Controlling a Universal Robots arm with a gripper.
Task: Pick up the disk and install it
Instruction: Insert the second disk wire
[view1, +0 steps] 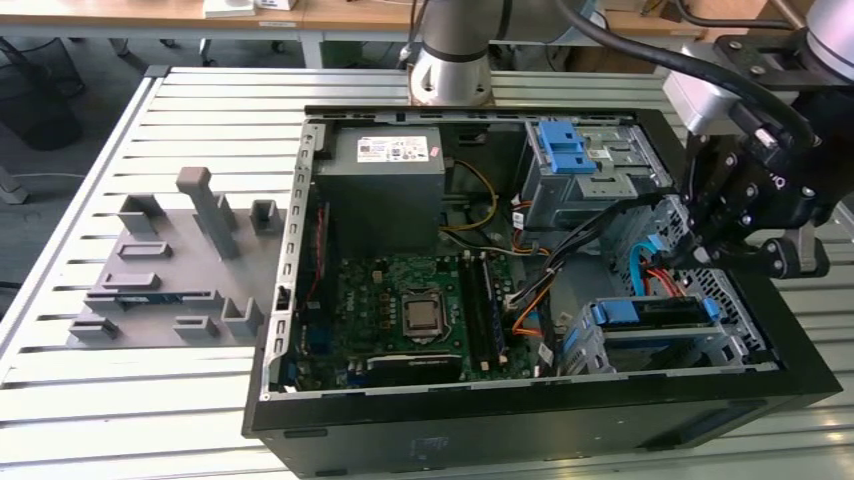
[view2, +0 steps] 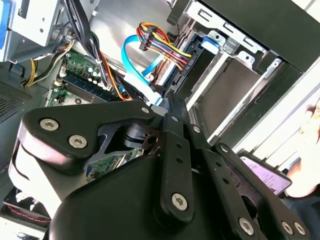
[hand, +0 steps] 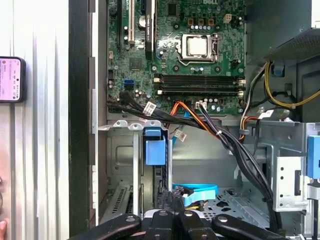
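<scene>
In the exterior view, an open computer case (view1: 534, 435) is seen lying on a slatted metal tabletop (view1: 134, 400), with a grey fixture block (view1: 174, 270) set close beside it toward the exterior view's left. The disk (view1: 650, 313) is seen seated in the lower drive cage at the case's corner on the exterior view's right. Its upward face looks dark and is bordered by a blue plastic rail frame; no label can be made out on it. The gripper (view1: 687, 262) is held just above that cage, near the disk; contact cannot be judged.

A grey power supply (view1: 387, 190) carrying a white sticker is shown beside the motherboard (view1: 400, 310). The sticker's print cannot be read. A light-blue latch (view1: 567, 150) is mounted on the upper drive cage.

In the second wrist view, the gripper (view2: 167, 100) is shown from close behind, its fingers (view2: 171, 107) drawn together to one narrow tip with no gap visible. A flat blue cable (view2: 132, 65) and a bundle of coloured wires (view2: 160, 45) are seen past that tip.

In the first wrist view, the gripper (hand: 172, 200) is directed at the blue cable (hand: 200, 192). A blue plastic tab (hand: 154, 150) is seen at the cage mouth. The processor socket (hand: 197, 46) is shown plainly on the motherboard (hand: 150, 65). A phone (hand: 11, 80) with a lit screen is seen lying outside the case.
</scene>
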